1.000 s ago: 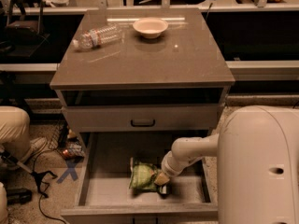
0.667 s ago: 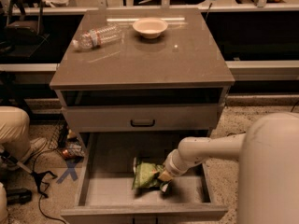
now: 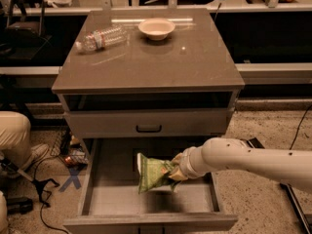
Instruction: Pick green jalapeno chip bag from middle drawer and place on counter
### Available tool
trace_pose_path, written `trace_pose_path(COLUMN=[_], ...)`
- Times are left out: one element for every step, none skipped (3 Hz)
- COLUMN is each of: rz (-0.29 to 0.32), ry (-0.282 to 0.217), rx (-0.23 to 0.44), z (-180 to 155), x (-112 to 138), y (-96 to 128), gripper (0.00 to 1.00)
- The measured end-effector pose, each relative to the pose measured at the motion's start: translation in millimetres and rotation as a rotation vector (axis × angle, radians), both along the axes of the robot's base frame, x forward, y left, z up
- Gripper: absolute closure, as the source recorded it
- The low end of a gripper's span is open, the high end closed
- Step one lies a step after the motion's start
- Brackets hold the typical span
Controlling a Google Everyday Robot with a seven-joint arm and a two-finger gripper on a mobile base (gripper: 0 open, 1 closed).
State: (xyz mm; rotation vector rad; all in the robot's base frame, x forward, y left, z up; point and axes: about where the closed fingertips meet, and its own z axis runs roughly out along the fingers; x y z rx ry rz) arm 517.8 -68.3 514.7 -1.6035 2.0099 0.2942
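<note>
The green jalapeno chip bag [image 3: 153,174] is a crinkled light-green bag held upright above the floor of the open middle drawer [image 3: 122,201]. My gripper [image 3: 175,171] is shut on the bag's right edge, with the white arm reaching in from the right. The bag hangs clear of the drawer floor, below the level of the upper drawer front. The counter [image 3: 161,62] is the glossy grey-brown top of the cabinet above.
A white bowl [image 3: 156,29] and a lying plastic water bottle [image 3: 101,38] sit at the back of the counter. A shut upper drawer with a black handle [image 3: 148,128] is above the open one. A person's leg [image 3: 14,135] and cables are at the left.
The bag has been lifted off the drawer floor and now hangs upright in my gripper. The arm has risen and stretched out.
</note>
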Motion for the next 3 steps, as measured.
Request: trace_pose_path(rz=[0.027,0.027,-0.002], ry=[-0.097,-0.096,-0.14], rx=[-0.019,-0.019,0.014], z=[54,54,87], x=[-4,-4,4], y=[-6,-6,-21], gripper=[1.0,1.0,1.0])
